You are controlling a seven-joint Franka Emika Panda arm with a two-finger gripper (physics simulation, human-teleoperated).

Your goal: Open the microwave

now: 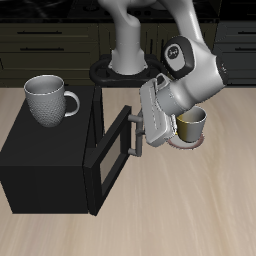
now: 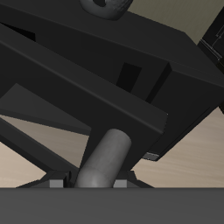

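While the gripper (image 1: 140, 128) sits on the grey bar handle (image 2: 105, 157), fingers closed on it, the microwave (image 1: 50, 150) stands on the table, door (image 1: 108, 158) slightly ajar. White mug (image 1: 48, 98) on top; yellow mug (image 1: 192, 124) beside, on a plate.

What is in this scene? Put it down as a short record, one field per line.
microwave: black box on the table, door swung partly open
handle: grey bar on the door's free edge; at the bottom of the wrist view
gripper: at the handle, seemingly shut around it
white mug: upright on top of the microwave
yellow mug: on a round light plate beside the microwave, partly hidden by the arm
table: light wood
task state: door started, not fully open
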